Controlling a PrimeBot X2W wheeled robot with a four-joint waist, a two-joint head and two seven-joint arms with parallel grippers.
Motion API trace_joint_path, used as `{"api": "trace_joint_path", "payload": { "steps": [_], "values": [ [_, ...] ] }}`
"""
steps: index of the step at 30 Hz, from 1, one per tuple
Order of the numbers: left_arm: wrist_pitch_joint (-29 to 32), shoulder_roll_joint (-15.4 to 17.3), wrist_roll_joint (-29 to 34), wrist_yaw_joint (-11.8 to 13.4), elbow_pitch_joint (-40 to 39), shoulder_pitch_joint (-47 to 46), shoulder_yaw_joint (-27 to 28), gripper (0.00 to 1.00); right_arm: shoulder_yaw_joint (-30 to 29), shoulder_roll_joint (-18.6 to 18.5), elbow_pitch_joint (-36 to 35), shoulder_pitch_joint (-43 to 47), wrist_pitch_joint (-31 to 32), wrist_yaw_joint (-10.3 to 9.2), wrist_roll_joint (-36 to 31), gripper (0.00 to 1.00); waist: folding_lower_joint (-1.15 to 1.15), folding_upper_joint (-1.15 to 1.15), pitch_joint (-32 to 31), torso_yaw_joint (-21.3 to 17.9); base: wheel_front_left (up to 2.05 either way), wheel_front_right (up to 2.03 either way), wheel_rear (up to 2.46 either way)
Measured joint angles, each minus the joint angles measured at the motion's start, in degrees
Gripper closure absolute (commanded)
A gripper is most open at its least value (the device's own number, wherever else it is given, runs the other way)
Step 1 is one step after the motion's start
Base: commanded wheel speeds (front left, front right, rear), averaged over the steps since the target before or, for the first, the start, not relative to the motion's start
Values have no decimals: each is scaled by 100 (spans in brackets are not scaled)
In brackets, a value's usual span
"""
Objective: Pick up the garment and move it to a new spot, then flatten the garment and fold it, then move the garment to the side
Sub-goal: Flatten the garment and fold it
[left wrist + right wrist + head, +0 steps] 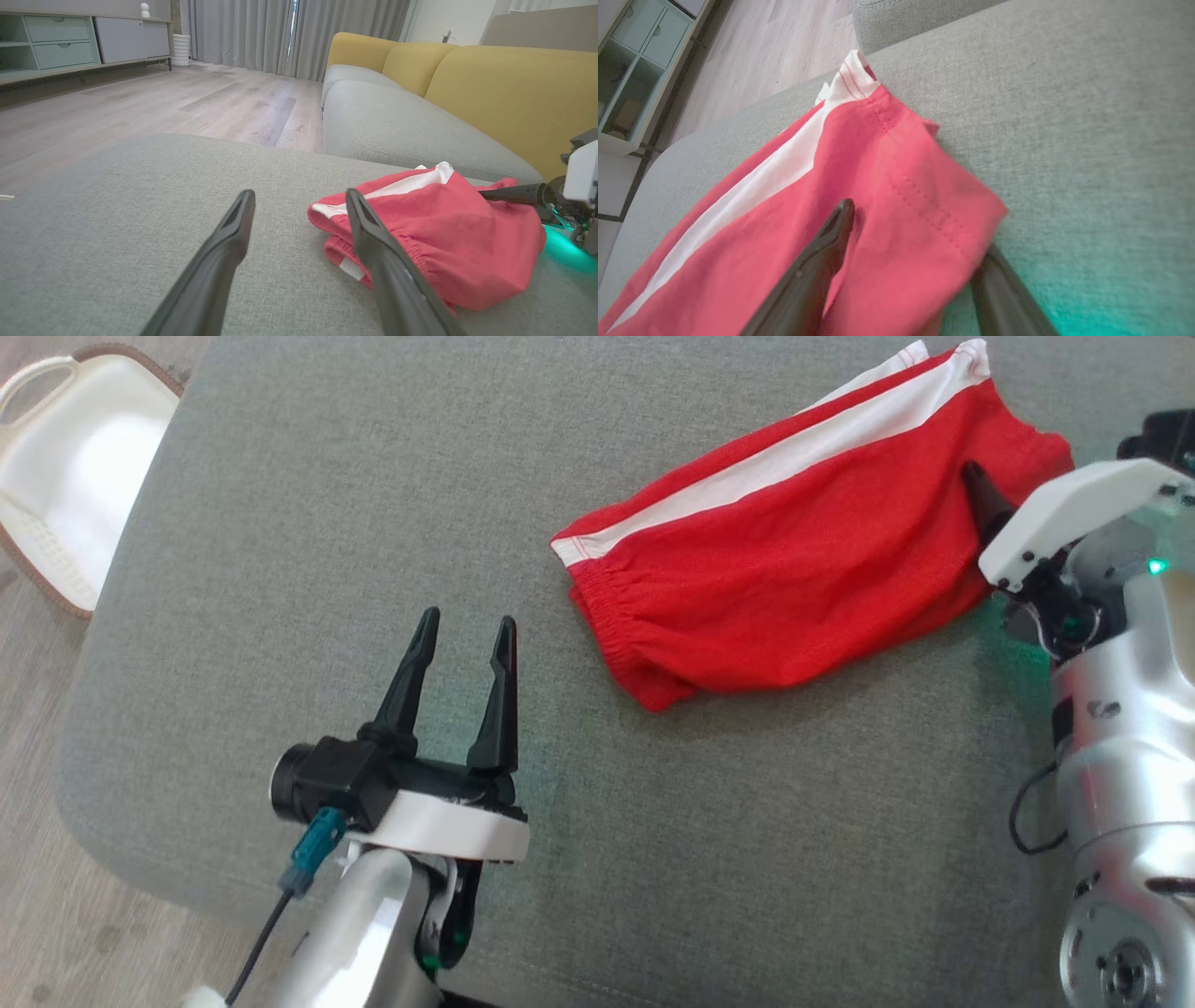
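The red shorts (pixel 794 579) lie folded on the grey ottoman (pixel 280 523), toward its far right. The gathered waistband points to the middle and the leg hems to the far right. A white stripe (pixel 803 443) runs along their far long edge. In the right wrist view the striped hem corner lies close to the ottoman's far edge, with the sofa (pixel 397 121) just beyond.

The right gripper (pixel 920 228) is at the hem end with its fingers spread. One finger (pixel 831 242) lies on top of the red cloth, and the other comes up at the hem's edge with its tip hidden under the fabric. The cloth is not pressed between them.

The left gripper (pixel 467 618) hovers over bare cloth near the ottoman's front, fingers apart and holding nothing, just left of the waistband and not touching it.

A wide stretch of the ottoman is bare to the left of the shorts and in front of them, out to the rounded left edge. Past that edge a white basket (pixel 84 457) sits on the wooden floor (pixel 37 859).
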Motion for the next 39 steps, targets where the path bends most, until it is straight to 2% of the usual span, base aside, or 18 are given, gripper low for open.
{"api": "trace_joint_path", "payload": {
  "steps": [8, 9, 10, 11, 18, 26, 34, 39],
  "values": [
    [0, -3, -52, 41, -37, -77, 0, 0, -47, -4, 229, -325, 90, 0, -47, 0, 0, 0, 124, 47, 0, 0, 0],
    [0, -4, -52, 42, -44, -108, 0, 0, -37, -5, 248, -361, 94, 0, -40, 5, 0, 0, 139, 49, 0, 0, 0],
    [0, -5, -52, 43, -54, -126, 0, 0, -11, -9, 259, -390, 96, 0, -36, 62, 1, 0, 148, 45, 0, 0, 0],
    [0, -7, -52, 53, -54, -136, 0, 0, 26, -10, 278, -415, 82, 0, -14, 100, 1, 0, 151, 38, 0, 0, 0],
    [0, -10, -51, 59, -44, -137, 12, 0, 265, 48, 347, -293, -498, 0, 55, 100, 1, 0, 100, -53, 0, 0, 0],
    [0, -10, -40, 49, -13, -133, 66, 0, 424, 76, 320, -5, -1040, 0, 432, 100, 1, 0, -81, -276, 0, 0, 0],
    [0, -10, 60, 48, 56, -64, 202, 0, 0, 73, 62, 518, -1495, -1, 820, 100, 1, 0, -348, -526, 0, 0, 0],
    [0, -10, 55, 23, 36, 115, 286, 0, -193, 86, -344, 1141, -1694, -1, 823, 100, 0, 0, -566, -747, 0, 0, 0]
  ]
}}
